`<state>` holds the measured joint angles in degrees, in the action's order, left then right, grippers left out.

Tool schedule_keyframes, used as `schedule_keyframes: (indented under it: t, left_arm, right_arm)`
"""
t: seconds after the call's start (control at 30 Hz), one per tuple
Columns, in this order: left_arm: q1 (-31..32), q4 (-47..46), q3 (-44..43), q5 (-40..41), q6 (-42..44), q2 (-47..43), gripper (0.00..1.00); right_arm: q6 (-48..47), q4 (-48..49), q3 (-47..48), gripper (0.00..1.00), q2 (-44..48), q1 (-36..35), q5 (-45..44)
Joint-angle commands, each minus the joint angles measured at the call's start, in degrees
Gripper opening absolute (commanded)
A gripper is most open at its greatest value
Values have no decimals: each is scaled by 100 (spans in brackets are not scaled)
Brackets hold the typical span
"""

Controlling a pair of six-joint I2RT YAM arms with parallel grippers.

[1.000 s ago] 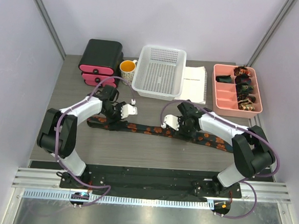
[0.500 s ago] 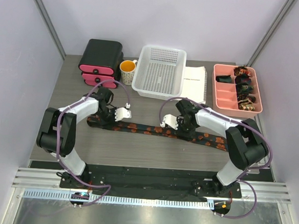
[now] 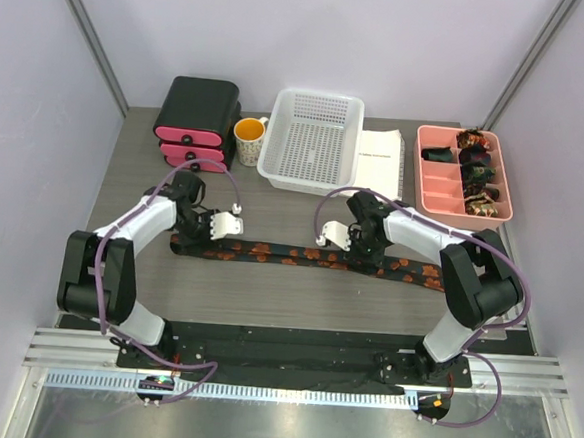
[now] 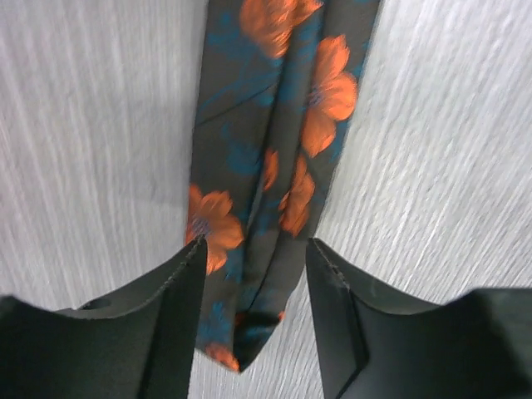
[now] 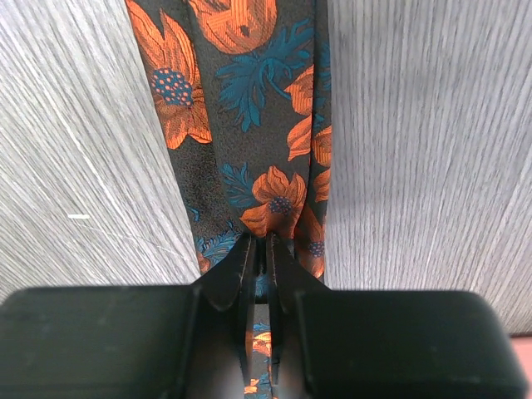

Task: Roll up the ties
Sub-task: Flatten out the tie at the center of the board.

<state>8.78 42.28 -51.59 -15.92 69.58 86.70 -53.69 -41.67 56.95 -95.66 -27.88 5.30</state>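
A long dark tie (image 3: 280, 252) with orange flowers lies stretched across the table, left to right. My left gripper (image 3: 203, 231) stands over its left end. In the left wrist view, that gripper (image 4: 253, 248) is open, its fingers either side of the tie's (image 4: 274, 125) narrow pointed tip. My right gripper (image 3: 353, 251) is down on the tie right of the middle. In the right wrist view, it (image 5: 260, 241) is shut on a raised fold of the tie (image 5: 241, 100). Several rolled ties (image 3: 478, 174) sit in the pink tray.
At the back stand a black and pink box stack (image 3: 195, 122), an orange mug (image 3: 249, 133), a white basket (image 3: 313, 140) and a white booklet (image 3: 381, 163). The pink divided tray (image 3: 437, 174) is at the back right.
The left gripper has moved left along the tie to its tip, and its jaws are narrower than before. The right gripper has closed on the tie. The tie now lies straighter.
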Motion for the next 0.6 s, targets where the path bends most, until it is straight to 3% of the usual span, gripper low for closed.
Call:
schedule_keyframes:
  t: [0.0,0.1,0.17,0.4,0.57]
  left_arm:
    - [-244,253,-561,-43,-32,119,52]
    - [-376,430,-791,72,125,392,54]
    - [-420,447,-800,220,301,488,62]
    - [-429,641,-888,580,539,918,61]
    - [-570,605,-1168,389,372,999,35]
  right_arm:
    - [-10,-104,106,11,-102,37,32]
    - [-1,-87,97,10,-102,46,41]
    - [8,-104,106,10,-102,46,41]
    - [25,-96,115,8,-85,46,68]
    - [34,-113,115,1,-24,98,85]
